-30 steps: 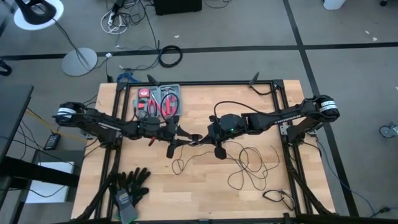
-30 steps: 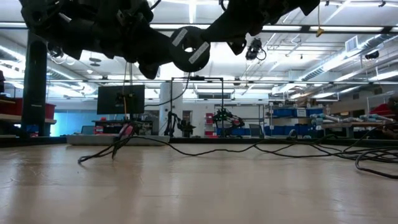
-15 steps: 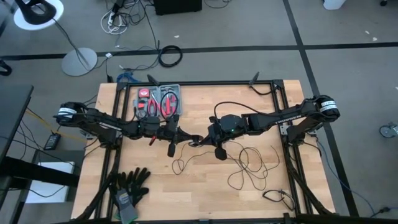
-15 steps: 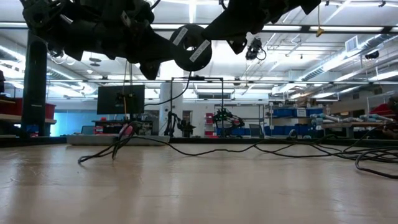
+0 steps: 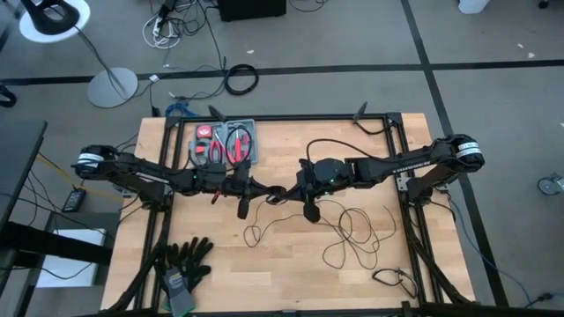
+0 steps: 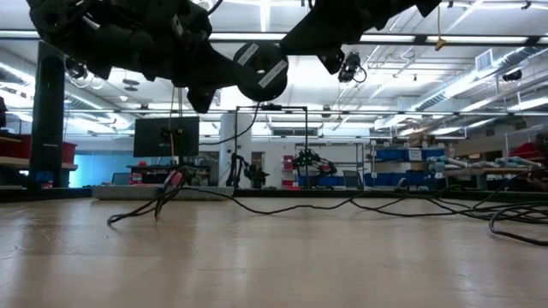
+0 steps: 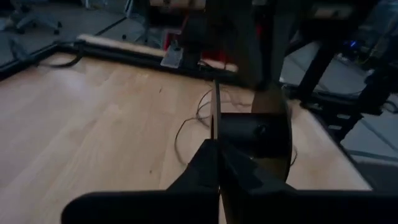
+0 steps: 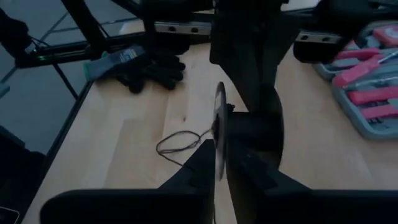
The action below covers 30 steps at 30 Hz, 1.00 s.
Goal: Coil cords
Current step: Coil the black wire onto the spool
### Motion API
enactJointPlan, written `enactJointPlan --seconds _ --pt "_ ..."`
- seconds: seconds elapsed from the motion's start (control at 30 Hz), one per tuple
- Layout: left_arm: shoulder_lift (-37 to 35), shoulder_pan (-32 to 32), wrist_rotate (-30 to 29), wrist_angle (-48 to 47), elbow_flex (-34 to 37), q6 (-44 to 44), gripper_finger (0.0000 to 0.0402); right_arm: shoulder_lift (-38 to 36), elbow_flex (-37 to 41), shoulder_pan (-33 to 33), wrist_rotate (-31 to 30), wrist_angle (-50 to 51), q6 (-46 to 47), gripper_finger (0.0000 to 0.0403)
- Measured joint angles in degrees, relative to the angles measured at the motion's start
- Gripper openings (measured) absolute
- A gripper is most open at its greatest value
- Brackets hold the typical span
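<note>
High view, change: our left claw (image 5: 257, 188) was spread apart a second ago. Now it is clenched.
High view, arms: both arms reach to the middle of the tabletop (image 5: 291, 273). Our right claw (image 5: 284, 191) is just beside the left one, tip to tip. It sits in about the same place as before.
High view, cord: the cord (image 5: 352, 231) lies in loose loops on the wood, in front of the right arm. The loops look the same as before.
High view, hard to see: where the claws meet, it is all dark. We cannot make out what is between them.
High view, other things: a tool case (image 5: 226, 143) sits at the back, and black gloves (image 5: 183, 261) lie at the front left.
Low view: here we see the round puck (image 6: 260, 72) up in the air, under the dark arms. It is about as high as a second ago. The thin wire runs flat along the wood far behind. We cannot tell the two claws apart here.
Left wrist view: the left claw is shut tight on the thin edge of the puck. The high view does not show this.
Right wrist view: the puck is right at the tip of the right claw. We cannot tell if this claw is holding it or letting go. A small cord loop lies on the wood below, and the gloves are at the edge.
</note>
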State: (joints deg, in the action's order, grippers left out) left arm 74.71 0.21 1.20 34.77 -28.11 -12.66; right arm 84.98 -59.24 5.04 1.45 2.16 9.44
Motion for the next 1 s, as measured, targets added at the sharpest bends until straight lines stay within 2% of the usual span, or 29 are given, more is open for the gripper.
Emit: enactJointPlan --seconds 0.13,0.3,0.43,0.6,0.77,0.87,1.0 --pt "-5.77 0.07 -6.28 -10.18 -0.01 -1.67 0.0001 -1.5 0.0 0.07 -0.21 4.95 1.22 0.004" --pt "-11.83 -1.44 -16.15 -24.45 0.04 -8.72 0.0 -1.71 0.11 0.8 -5.33 8.99 3.6 0.0038" --pt "-12.41 -4.37 -24.19 -29.85 0.06 -15.35 0.0 -1.1 4.01 2.2 -10.02 3.31 3.91 0.0038" --pt "-10.67 -7.6 -33.81 -32.43 0.11 -24.92 0.0 1.98 11.63 2.78 -12.34 -17.43 4.02 0.0035" --pt "-9.43 -7.81 -35.07 -32.42 0.17 -28.65 0.0 8.11 14.55 1.72 -12.32 -39.58 3.34 0.0036" --pt "-9.54 -7.42 -34.99 -31.81 0.16 -29.79 0.0 12.31 12.31 0.86 -12.43 -43.83 2.28 0.0034" --pt "-9.74 -6.07 -31.42 -31.3 0.1 -31.24 0.0 16.38 6.91 -0.52 -12.26 -43.86 0.85 0.0033"
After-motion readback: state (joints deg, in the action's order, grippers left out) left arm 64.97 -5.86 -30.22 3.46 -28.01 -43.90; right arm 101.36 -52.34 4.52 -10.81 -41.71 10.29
